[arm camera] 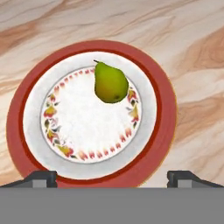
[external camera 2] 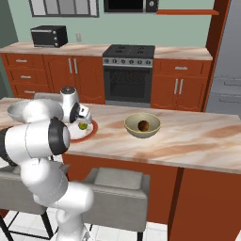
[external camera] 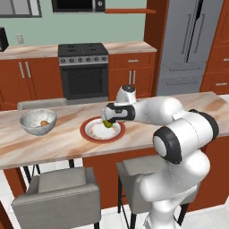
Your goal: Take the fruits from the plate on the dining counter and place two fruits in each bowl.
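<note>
A yellow-green pear (arm camera: 110,83) lies on the red-rimmed plate (arm camera: 87,168), toward its far side. My gripper (arm camera: 113,177) hangs open above the plate, its fingertips (arm camera: 41,178) wide apart with nothing between them. From the left base view the gripper (external camera: 107,119) sits just over the pear (external camera: 108,125) and plate (external camera: 89,134) on the dining counter (external camera: 62,145). The whitish-grey bowl (external camera: 31,128) to the left holds one orange fruit (external camera: 44,123). The olive-tan bowl (external camera 2: 132,130), right of the plate (external camera 2: 89,132), holds one brown fruit (external camera 2: 143,125).
Two grey stools (external camera: 58,192) (external camera: 134,166) stand at the counter's near edge, under my arm. Behind the dining counter are the stove (external camera: 83,71), cabinets and a grey fridge (external camera: 188,44). Bare marble stretches right of the olive-tan bowl (external camera 2: 197,141).
</note>
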Controlling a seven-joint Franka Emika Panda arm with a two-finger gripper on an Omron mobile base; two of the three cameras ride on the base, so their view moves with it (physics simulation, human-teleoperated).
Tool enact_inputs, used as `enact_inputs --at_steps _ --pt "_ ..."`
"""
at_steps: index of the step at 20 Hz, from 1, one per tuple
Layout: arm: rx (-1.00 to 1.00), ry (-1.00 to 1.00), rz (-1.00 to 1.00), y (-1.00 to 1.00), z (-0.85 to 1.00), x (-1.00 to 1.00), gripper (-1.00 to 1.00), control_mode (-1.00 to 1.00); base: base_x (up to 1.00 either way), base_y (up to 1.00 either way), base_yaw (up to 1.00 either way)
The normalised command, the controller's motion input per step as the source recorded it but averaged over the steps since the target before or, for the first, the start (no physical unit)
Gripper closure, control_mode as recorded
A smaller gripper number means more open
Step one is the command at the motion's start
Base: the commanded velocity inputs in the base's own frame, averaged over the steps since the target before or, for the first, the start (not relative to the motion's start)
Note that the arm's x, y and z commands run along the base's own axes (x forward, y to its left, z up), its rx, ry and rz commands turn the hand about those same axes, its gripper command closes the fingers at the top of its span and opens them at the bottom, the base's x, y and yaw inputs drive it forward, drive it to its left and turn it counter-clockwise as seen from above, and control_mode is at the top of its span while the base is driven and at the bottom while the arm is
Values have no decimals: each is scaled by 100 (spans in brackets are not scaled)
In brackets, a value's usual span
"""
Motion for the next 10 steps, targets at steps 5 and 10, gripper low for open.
enact_inputs --at_steps 5,10 --pt "0 5 2 4 -9 50 -100 -100 0 0 0" --pt "0 9 0 2 -16 41 -100 -100 0 0 0"
